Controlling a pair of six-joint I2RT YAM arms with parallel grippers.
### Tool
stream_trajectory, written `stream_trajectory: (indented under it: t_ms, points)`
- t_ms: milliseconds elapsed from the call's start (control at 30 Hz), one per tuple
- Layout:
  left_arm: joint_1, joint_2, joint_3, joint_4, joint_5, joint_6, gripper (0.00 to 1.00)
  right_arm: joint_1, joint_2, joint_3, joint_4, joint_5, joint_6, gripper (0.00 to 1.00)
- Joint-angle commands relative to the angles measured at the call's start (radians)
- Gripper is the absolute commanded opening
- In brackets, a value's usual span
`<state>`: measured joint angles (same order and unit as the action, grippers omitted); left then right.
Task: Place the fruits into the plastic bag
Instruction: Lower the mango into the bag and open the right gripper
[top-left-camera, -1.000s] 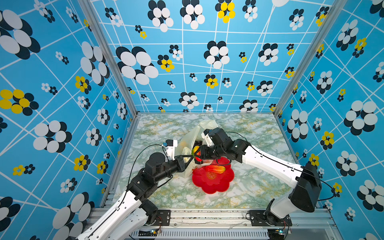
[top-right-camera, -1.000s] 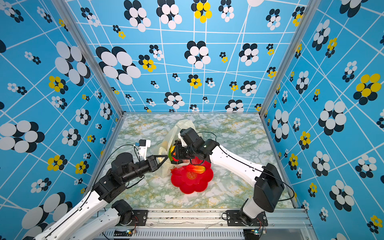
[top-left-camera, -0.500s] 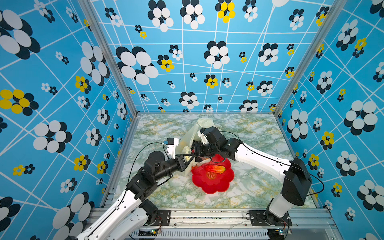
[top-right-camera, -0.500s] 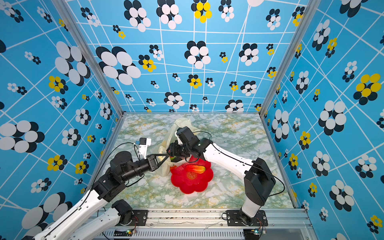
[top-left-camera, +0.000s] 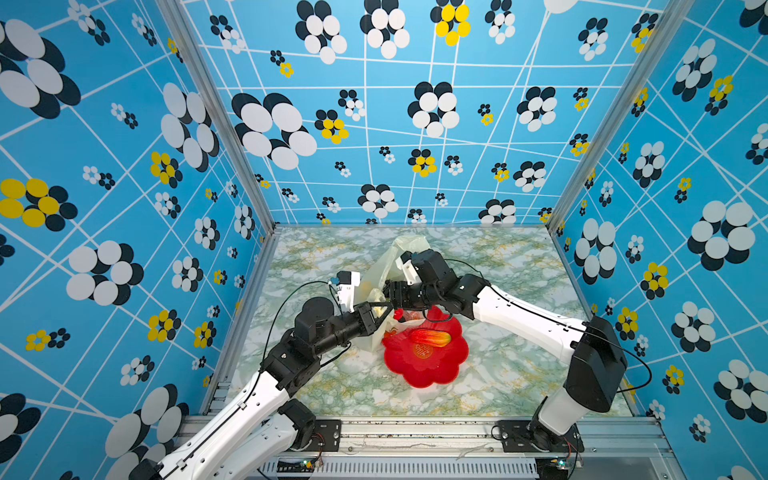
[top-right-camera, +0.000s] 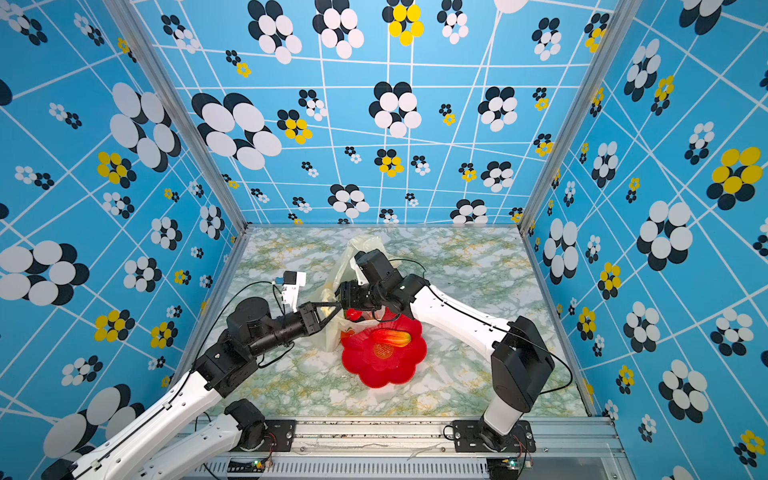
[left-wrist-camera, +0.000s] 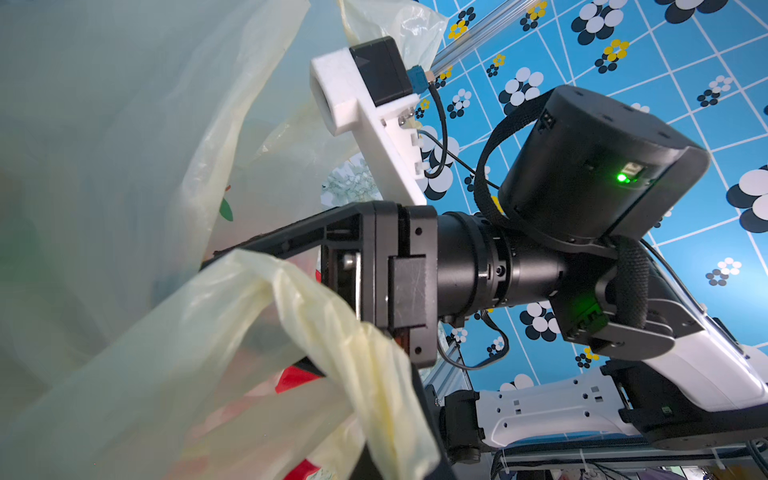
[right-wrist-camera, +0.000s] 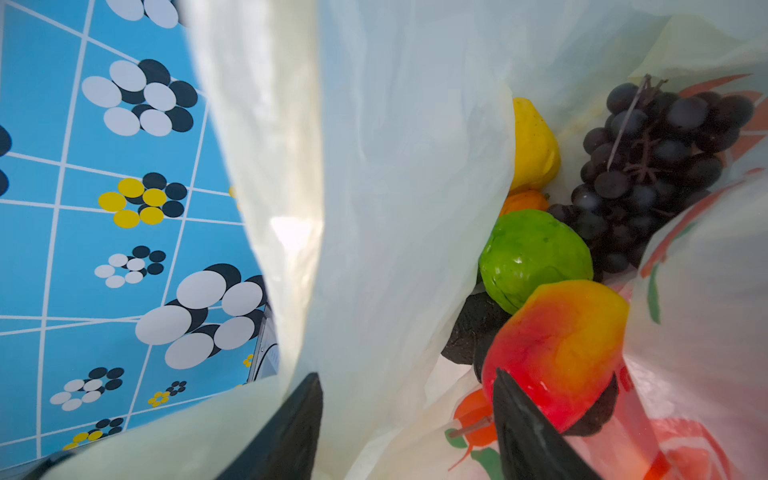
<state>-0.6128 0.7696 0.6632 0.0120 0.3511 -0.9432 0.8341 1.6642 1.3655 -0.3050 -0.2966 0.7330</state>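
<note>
Right wrist: thin cream bag (right-wrist-camera: 395, 166), orange prints, holds 1 grape bunch (right-wrist-camera: 648, 166), 1 green fruit (right-wrist-camera: 536, 257), 1 mango (right-wrist-camera: 561, 349), avocado (right-wrist-camera: 469, 328) part-hidden; right claw (right-wrist-camera: 405, 376) apart. Top view: bag on counter (top-left-camera: 519, 266), 1 more mango (top-left-camera: 430, 337) on plate (top-left-camera: 424, 370); left claw (top-left-camera: 386, 308) clamps bag.

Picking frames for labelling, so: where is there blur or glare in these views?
Left wrist view: the plastic bag close to the lens is out of focus. Right wrist view: grapes and green fruit crisp, a glare patch on the bag fold. Both top views: evenly lit, sharp.
</note>
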Motion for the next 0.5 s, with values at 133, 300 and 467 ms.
stream_trajectory:
  t_ms: [133, 300, 467]
  points:
    - [0.008, -0.028, 0.003, 0.034, -0.067, -0.032, 0.00, -0.008, -0.079, -0.038, 0.023, -0.021, -0.039, 0.68]
    - [0.011, -0.050, -0.026, 0.050, -0.089, -0.070, 0.00, -0.009, -0.123, -0.079, 0.061, -0.013, -0.051, 0.68]
    - [0.021, -0.043, -0.060, 0.103, -0.083, -0.129, 0.00, -0.014, -0.150, -0.110, 0.107, -0.016, -0.083, 0.69]
